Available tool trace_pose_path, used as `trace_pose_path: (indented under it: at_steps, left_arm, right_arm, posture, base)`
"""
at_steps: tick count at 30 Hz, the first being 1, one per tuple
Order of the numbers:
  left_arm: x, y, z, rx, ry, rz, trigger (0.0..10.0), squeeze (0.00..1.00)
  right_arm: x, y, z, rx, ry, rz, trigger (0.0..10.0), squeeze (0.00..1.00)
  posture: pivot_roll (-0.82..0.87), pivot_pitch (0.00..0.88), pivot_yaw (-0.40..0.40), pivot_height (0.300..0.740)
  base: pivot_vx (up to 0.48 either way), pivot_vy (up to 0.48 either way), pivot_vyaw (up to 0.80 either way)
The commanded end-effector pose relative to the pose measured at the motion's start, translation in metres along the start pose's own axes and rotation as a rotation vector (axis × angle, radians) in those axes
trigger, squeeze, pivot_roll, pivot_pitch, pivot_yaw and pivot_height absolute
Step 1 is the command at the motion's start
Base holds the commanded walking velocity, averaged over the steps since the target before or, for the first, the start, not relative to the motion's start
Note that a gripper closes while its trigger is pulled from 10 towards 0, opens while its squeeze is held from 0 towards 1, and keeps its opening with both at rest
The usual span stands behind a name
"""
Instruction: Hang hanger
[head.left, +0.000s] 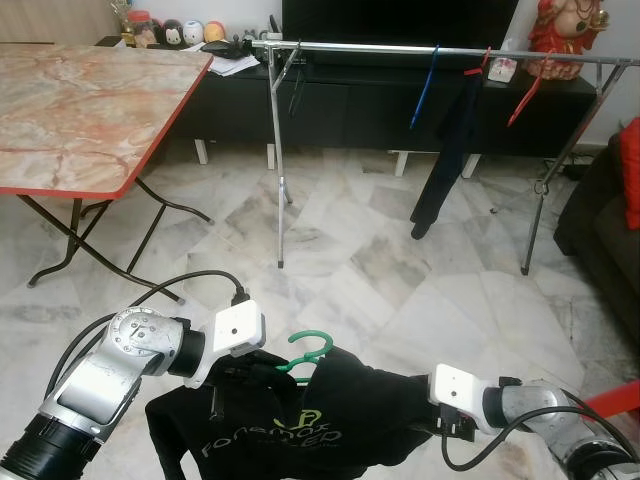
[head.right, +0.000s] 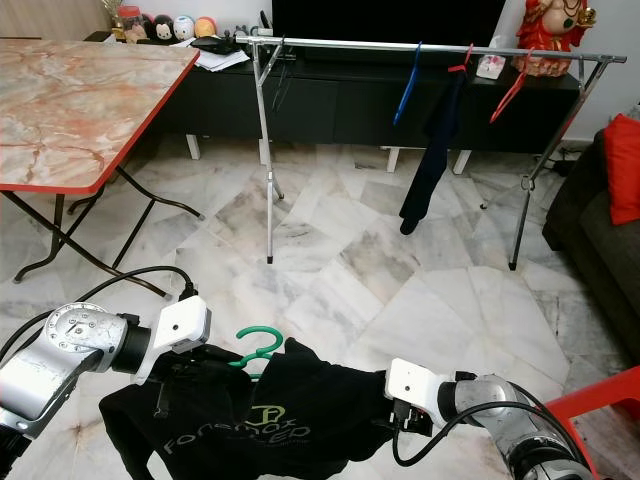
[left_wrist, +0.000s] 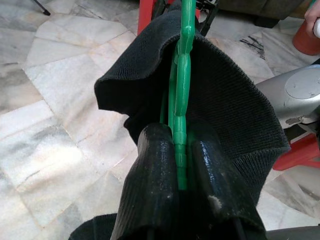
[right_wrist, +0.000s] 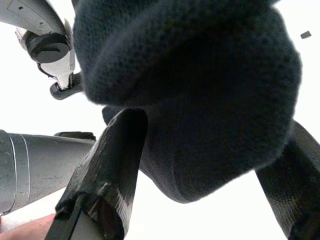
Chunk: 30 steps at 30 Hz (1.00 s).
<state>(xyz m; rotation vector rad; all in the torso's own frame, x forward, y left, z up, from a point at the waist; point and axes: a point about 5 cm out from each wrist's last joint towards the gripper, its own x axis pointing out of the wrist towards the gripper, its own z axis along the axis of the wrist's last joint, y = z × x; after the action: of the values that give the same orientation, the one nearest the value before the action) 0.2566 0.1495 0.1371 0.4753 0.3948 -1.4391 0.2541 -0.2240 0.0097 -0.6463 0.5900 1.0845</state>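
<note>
Before you: black garment (head.right: 270, 415) on green hanger (head.right: 256, 349), held low between both arms over the marble floor (head.right: 340, 270). Beyond: metal clothes rail (head.right: 420, 46) carrying blue hanger (head.right: 406, 88), red hanger (head.right: 510, 92), dark trousers (head.right: 430, 150). Left: marble-topped table (head.right: 80, 100).

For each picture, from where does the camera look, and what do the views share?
Left eye view: head, down at floor and clothes rack; both arms.
Right eye view: same scene.
Left wrist view: along left gripper, shut on green hanger.
Right wrist view: along right gripper, fingers either side of black shirt.
Shared: the shirt.
</note>
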Motion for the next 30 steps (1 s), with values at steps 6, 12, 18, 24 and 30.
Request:
trace_pose_path:
  at_steps: [6,12,18,24,30]
  left_arm:
    - [-0.0022,0.0007,0.0077,0.033,-0.022,0.002,10.0,0.0]
    - [-0.0015,0.001,0.008,0.032,-0.024,0.004,10.0,0.0]
    - [-0.0022,0.001,0.0074,0.03,-0.021,0.008,10.0,0.0]
    - [-0.0022,0.0008,0.0069,0.028,-0.02,0.009,10.0,0.0]
    - [-0.0015,0.0003,0.0065,0.027,-0.019,0.004,10.0,0.0]
  right_arm:
    - [-0.0019,-0.0039,0.0018,0.006,-0.014,-0.014,0.0,0.0]
    - [-0.0012,-0.0035,0.0007,0.007,0.001,-0.012,10.0,0.0]
    - [0.0007,-0.0029,0.0016,0.041,-0.011,-0.006,10.0,1.0]
    - [0.0004,-0.002,0.0009,0.045,-0.008,0.008,10.0,1.0]
    - [-0.0008,-0.0018,-0.0007,0.044,0.004,0.014,10.0,1.0]
  posture:
    - [-0.04,0.009,-0.071,0.74]
    - [-0.04,0.01,-0.073,0.74]
    - [-0.04,0.015,-0.074,0.74]
    - [-0.04,0.017,-0.075,0.74]
    - [-0.04,0.019,-0.075,0.74]
  base:
    - [0.0,0.0,0.0]
    - [0.0,0.0,0.0]
    - [0.0,0.0,0.0]
    - [0.0,0.0,0.0]
    - [0.0,0.0,0.0]
